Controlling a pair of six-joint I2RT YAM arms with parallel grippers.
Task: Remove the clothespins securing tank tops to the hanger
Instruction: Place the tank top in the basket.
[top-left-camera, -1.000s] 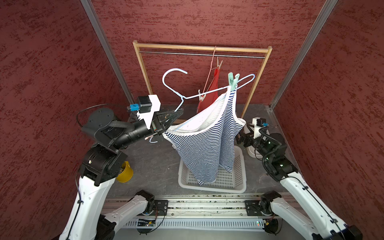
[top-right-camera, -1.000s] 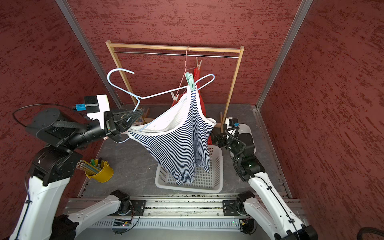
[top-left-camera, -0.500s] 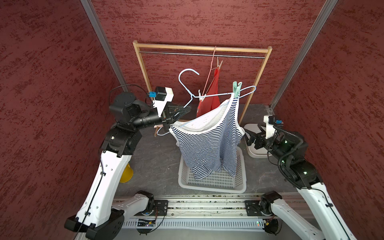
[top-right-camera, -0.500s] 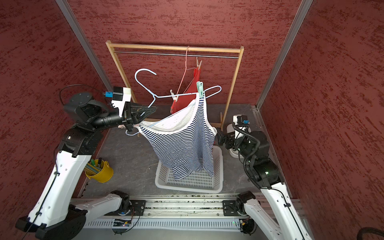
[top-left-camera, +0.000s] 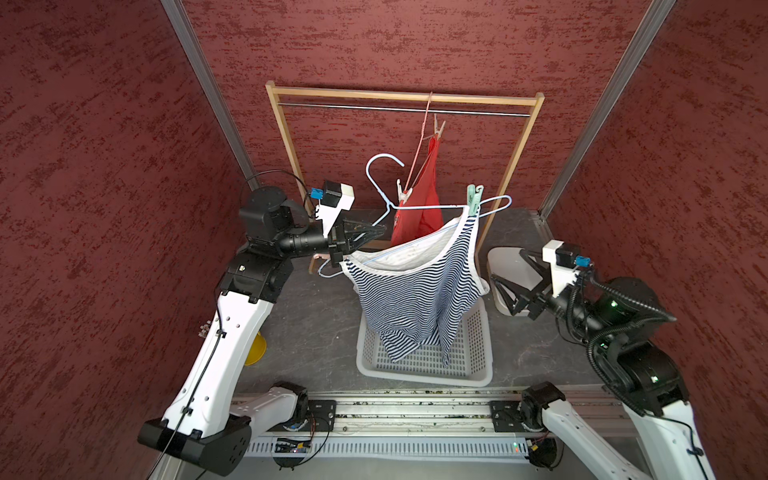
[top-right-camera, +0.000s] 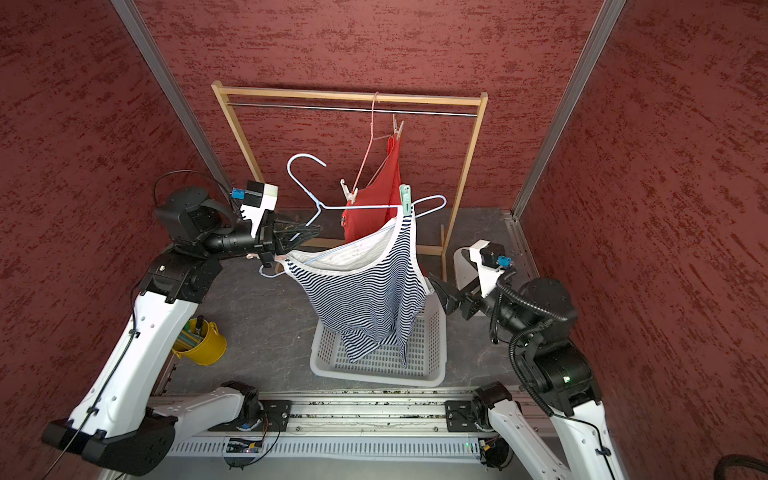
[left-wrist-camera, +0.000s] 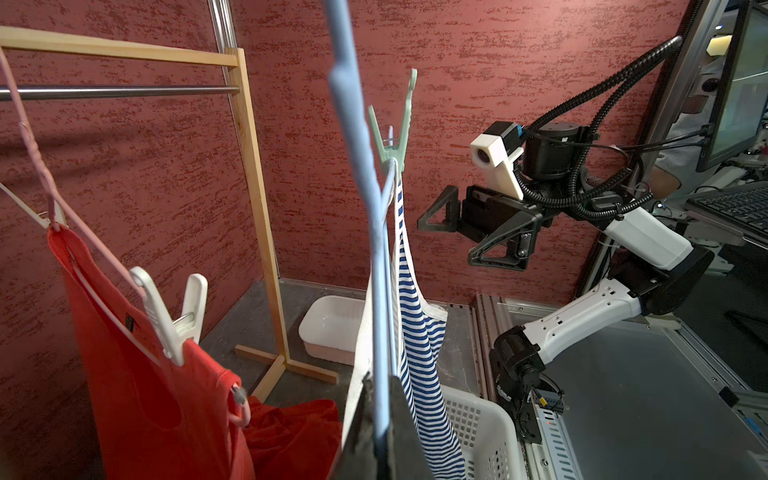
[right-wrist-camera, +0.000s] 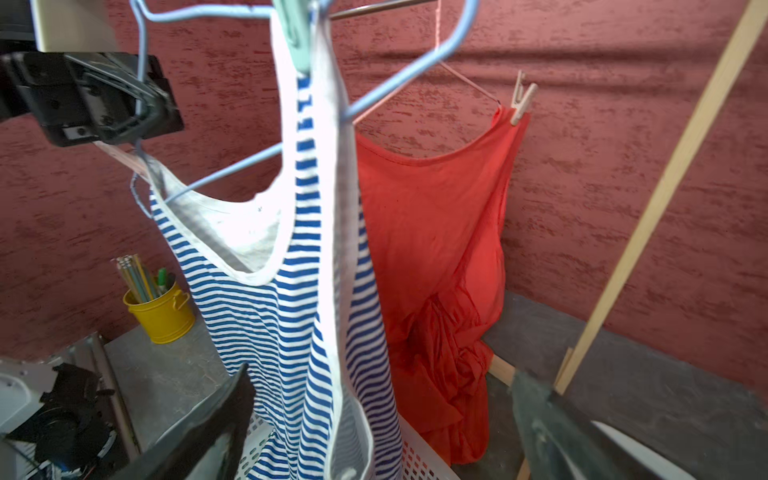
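The left tool (top-left-camera: 374, 235) stays pressed together on the pale blue hanger (left-wrist-camera: 354, 124). Its arm has sunk and carried the hanger nearer the wooden rack (top-left-camera: 353, 92) than a second ago. The right tool (top-left-camera: 507, 266), spread wide and empty, has drawn back from the striped tank top (top-left-camera: 415, 291). A green clothespin (top-left-camera: 473, 201) still pins its strap to the hanger, hem in the white basket (top-left-camera: 419, 375).
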